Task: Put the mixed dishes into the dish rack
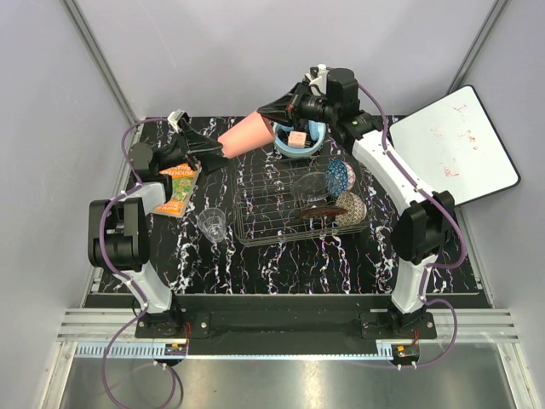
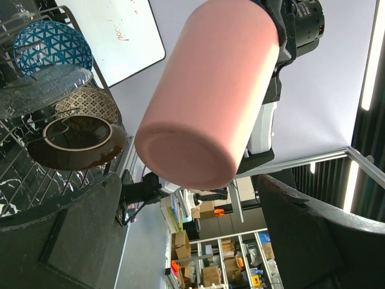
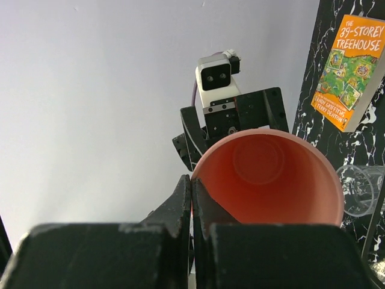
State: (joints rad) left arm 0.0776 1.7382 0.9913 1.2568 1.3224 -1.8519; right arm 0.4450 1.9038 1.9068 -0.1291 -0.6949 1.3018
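My right gripper [image 1: 274,115] is shut on the rim of the pink plastic cup [image 1: 245,136] and holds it on its side in the air above the table's far side. The rim pinch shows in the right wrist view [image 3: 191,183], with the cup's mouth [image 3: 271,174] facing the camera. My left gripper [image 1: 209,149] is open just beyond the cup's base [image 2: 192,150], not touching it. The dish rack [image 1: 264,223] holds the blue patterned bowl [image 1: 341,175], clear glass plate [image 1: 311,183], red floral plate [image 1: 315,213] and cream speckled bowl [image 1: 351,207]. The clear glass tumbler [image 1: 213,223] stands left of the rack.
A light blue bowl with a pale pink cube [image 1: 298,141] sits behind the rack, under the right wrist. An orange-green booklet [image 1: 177,189] lies at the table's left. A white board [image 1: 456,145] leans off the far right edge.
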